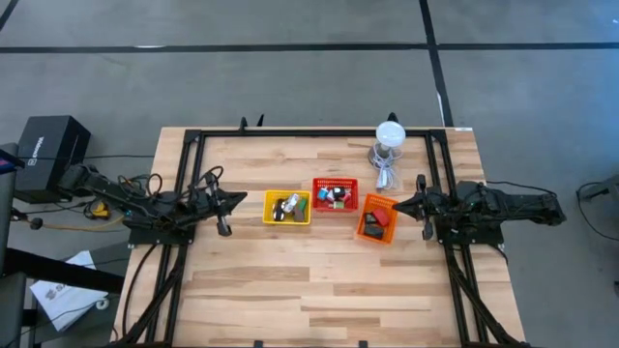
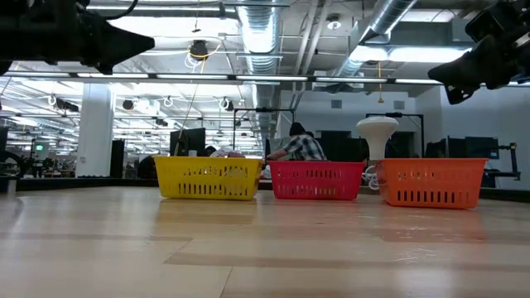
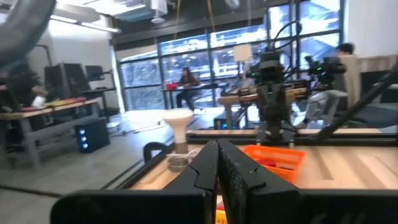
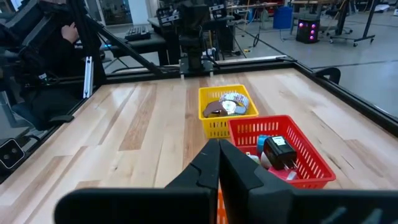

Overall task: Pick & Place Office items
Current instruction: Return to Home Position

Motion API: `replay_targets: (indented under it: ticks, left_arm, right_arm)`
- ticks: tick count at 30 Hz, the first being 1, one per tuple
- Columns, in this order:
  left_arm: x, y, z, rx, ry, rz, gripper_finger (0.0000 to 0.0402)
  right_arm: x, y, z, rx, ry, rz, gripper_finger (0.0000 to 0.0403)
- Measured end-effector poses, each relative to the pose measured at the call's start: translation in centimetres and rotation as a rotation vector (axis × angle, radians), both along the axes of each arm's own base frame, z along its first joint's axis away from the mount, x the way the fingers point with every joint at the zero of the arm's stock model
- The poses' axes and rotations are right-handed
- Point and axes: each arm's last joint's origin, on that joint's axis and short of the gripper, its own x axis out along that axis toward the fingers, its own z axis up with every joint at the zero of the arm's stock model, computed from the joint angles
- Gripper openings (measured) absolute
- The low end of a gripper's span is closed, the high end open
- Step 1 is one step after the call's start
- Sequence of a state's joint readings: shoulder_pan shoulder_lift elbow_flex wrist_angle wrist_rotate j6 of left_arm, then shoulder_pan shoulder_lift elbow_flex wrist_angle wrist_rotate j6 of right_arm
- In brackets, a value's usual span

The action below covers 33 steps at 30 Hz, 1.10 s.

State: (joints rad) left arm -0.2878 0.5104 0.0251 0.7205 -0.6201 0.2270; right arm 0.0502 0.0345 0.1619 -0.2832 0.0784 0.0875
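- Hovering at the desk's point(image 1: 290, 290) left edge, left end effector point(image 3: 217, 152) pressed together, empty.
- Mirroring opposite, right end effector point(image 4: 219, 149) pressed together too.
- Lying between both, office items point(image 1: 335, 196) in baskets point(image 1: 336, 182).

**Obscured Items**

From above, the office items point(image 1: 335, 196) are too small to identify. At table height, the walls of the yellow basket point(image 2: 209, 178), red basket point(image 2: 315, 180) and orange basket point(image 2: 432, 182) hide them. In its wrist view, the right gripper point(image 4: 218, 146) masks most of the orange basket.
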Motion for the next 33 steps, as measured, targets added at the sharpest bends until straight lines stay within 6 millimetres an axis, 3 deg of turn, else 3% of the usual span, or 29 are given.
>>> replay_targets:
  ticks: [10,18,24,33]
  left_arm:
    - [-0.5,0.1,-0.1,-0.003,-0.033,-0.020,0.0003]
    - [-0.5,-0.3,0.1,0.036,-0.055,-0.159,0.0003]
    - [-1.4,-0.4,1.1,0.045,-0.171,-0.301,0.0003]
    - [-2.6,-0.1,1.1,0.007,-0.178,-0.308,0.0003]
  right_arm:
    - [0.0,0.0,0.0,0.000,0.000,0.000,0.0001]
    - [0.0,0.0,0.0,0.000,0.000,0.000,0.0001]
    - [0.0,0.0,0.0,0.000,0.000,0.000,0.0001]
    - [0.0,0.0,0.0,0.000,0.000,0.000,0.0001]
